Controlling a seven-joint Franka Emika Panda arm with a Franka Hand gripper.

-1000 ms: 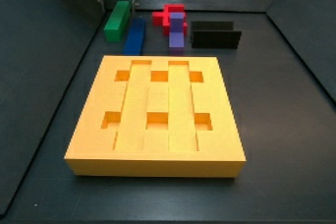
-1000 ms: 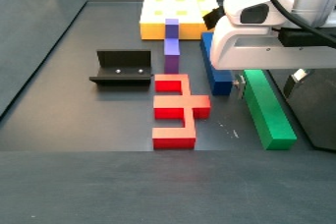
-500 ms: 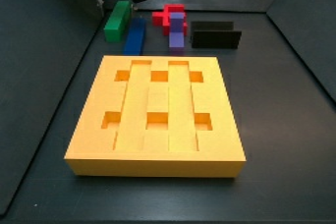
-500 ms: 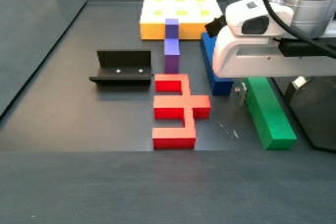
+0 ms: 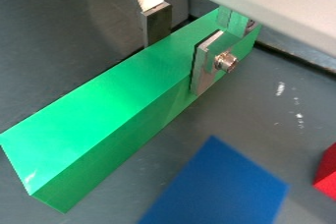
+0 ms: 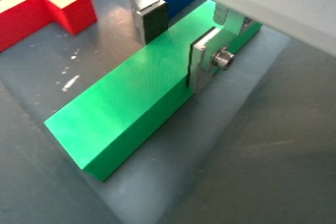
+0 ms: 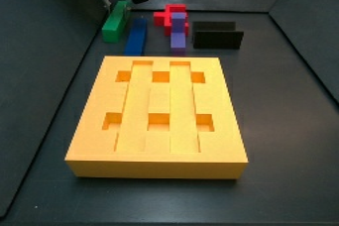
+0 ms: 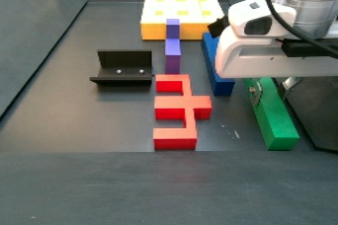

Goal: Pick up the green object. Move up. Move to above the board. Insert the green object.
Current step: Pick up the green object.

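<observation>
Over at the far end of the tabletop, well away from the board, the green object lies flat with the blue bar just beside it. Both wrist views show the gripper down astride it near its middle, its jaws set narrowly with a finger on each long side, though I cannot tell whether they truly pinch it.

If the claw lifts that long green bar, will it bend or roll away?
Probably neither. The long green rectangular bar looks solid and straight, so likely stiff. Its flat faces shouldn't roll. The claw straddles it near its middle, so it shouldn't tilt much when lifted.
</observation>
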